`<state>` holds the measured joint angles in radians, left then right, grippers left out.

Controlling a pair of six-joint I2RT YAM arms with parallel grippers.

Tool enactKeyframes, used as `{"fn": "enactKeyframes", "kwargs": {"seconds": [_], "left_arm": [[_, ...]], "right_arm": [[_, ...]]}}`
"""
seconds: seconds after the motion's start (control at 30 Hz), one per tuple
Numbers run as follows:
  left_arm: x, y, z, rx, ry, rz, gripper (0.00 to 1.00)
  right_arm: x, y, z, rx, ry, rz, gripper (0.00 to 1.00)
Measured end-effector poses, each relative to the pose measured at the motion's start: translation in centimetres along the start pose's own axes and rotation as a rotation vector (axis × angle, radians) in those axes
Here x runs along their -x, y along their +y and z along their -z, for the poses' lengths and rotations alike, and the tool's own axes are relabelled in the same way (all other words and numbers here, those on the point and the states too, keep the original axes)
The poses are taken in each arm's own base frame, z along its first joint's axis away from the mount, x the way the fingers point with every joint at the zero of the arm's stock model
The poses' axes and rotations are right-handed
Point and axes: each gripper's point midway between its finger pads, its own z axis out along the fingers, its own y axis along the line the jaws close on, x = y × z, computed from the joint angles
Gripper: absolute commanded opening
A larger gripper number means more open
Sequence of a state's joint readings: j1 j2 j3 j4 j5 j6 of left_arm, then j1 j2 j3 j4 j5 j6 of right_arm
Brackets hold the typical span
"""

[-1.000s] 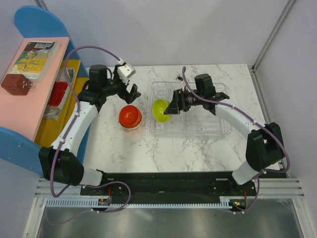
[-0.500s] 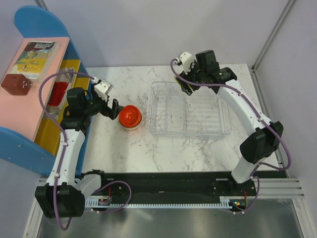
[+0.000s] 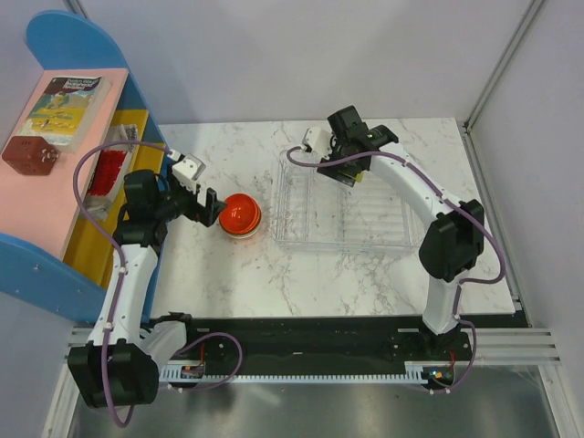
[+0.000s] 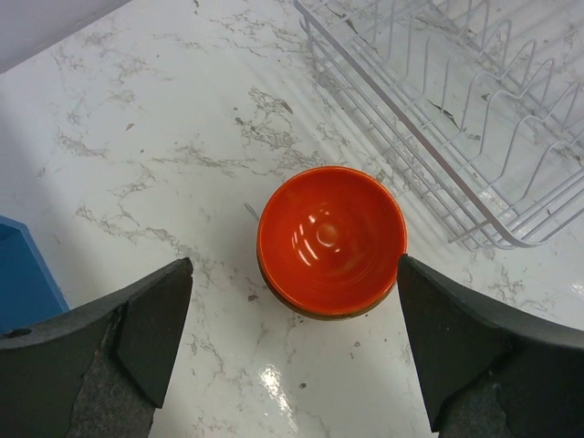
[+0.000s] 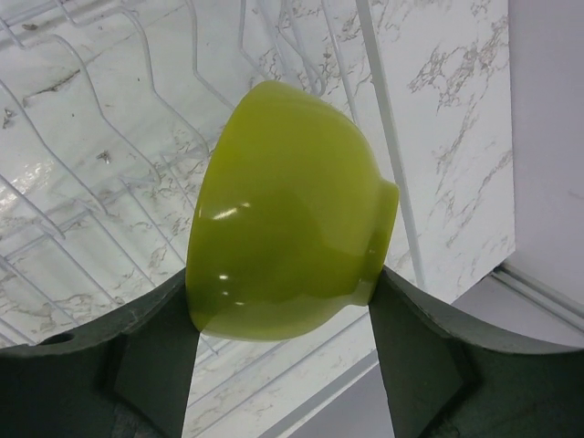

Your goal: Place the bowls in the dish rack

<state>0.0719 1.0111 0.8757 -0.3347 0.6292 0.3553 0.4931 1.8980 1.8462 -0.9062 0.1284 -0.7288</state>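
Over the dish rack (image 3: 383, 233), the right gripper (image 5: 285, 278) has rotated, clamped on the lime bowl (image 5: 283, 219).

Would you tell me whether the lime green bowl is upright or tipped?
Tipped on its side: the lime green bowl is clamped in the right end effector, its base facing sideways, over the dish rack.

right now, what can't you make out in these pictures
1. Orange bowl stack: the top external and left wrist views both look from above, so the uppermost hides how many sit beneath.
2. Lime bowl: the right gripper covers it in the top external view; the right wrist view cannot show whether it touches the dish rack.
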Motion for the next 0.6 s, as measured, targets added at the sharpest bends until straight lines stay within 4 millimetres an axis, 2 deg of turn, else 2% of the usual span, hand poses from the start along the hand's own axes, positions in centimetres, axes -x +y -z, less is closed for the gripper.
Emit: {"fn": "enactKeyframes", "kwargs": {"seconds": [0.4,0.6], "left_arm": [[-0.6,0.5,0.3,0.016,0.005,0.016,1.00],[-0.7,0.6,0.3,0.017,0.005,0.019,1.00]], "right_arm": [[1.7,-0.3,-0.9,-0.067,0.026,0.093,0.00],[2.3,0.8,-2.4,-0.055,0.046,0.140,0.00]]}}
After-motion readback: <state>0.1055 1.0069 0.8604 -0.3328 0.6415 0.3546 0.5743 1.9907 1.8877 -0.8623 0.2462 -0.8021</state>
